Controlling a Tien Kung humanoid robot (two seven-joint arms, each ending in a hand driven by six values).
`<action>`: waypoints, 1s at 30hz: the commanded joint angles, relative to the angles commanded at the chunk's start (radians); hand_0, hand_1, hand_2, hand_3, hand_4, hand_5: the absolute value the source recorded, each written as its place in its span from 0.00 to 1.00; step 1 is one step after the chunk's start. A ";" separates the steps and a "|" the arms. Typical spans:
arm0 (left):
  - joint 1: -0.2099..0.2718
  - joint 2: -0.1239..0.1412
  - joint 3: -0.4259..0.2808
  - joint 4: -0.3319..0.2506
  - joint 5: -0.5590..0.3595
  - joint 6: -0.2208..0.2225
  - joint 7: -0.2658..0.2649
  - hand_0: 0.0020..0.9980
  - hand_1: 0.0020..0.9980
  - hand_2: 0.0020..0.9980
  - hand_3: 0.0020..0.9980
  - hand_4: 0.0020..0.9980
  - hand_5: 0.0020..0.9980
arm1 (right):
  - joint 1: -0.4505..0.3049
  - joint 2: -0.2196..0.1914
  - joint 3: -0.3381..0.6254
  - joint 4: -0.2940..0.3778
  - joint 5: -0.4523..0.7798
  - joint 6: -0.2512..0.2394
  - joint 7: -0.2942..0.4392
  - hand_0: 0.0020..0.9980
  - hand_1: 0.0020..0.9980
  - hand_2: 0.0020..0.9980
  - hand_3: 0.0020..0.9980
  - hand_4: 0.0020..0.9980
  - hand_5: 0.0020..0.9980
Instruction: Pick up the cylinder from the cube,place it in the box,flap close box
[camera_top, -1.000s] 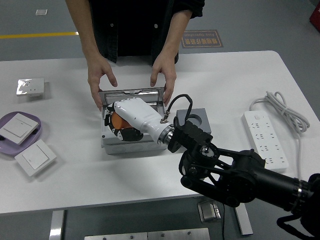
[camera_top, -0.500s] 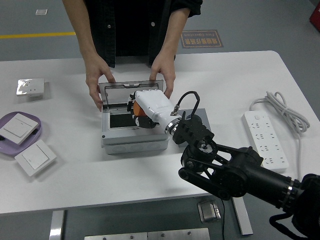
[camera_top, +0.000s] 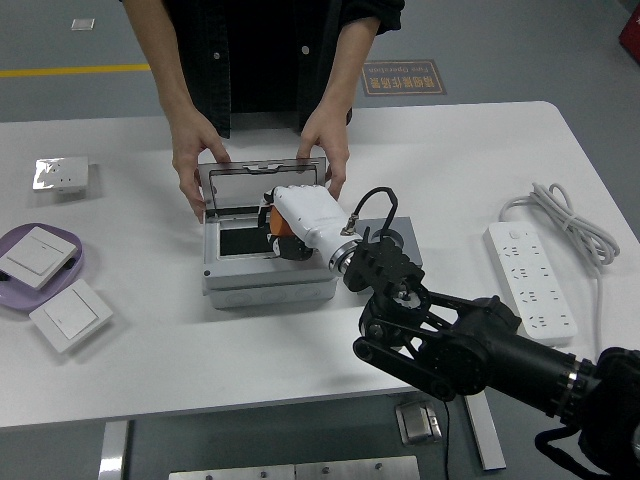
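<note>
Holding the orange cylinder (camera_top: 276, 226) in curled fingers, the right hand (camera_top: 300, 222) hangs over the open grey box (camera_top: 262, 285), so the placing step is in hand; the hand is already low and starting to let go inside. Room is tight: the raised lid (camera_top: 248, 183) stands just behind, a person's hands (camera_top: 196, 158) steady its corners, and the grey cube (camera_top: 400, 240) sits beside the box.
</note>
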 joint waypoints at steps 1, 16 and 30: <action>0.000 0.000 -0.001 0.000 0.001 0.000 0.000 0.61 0.63 0.61 0.64 0.72 0.27 | 0.000 0.000 -0.001 0.001 -0.002 -0.002 0.002 0.80 0.68 0.67 0.69 0.67 0.22; -0.001 0.000 0.000 0.001 -0.003 -0.001 -0.002 0.61 0.63 0.61 0.64 0.72 0.28 | -0.006 -0.013 -0.010 0.018 0.047 -0.022 0.033 0.85 0.70 0.67 0.76 0.92 0.26; -0.002 -0.003 0.009 0.002 -0.013 -0.001 -0.005 0.61 0.63 0.61 0.64 0.72 0.28 | 0.067 -0.174 -0.006 0.274 0.495 -0.090 0.142 0.83 0.70 0.67 0.74 0.93 0.27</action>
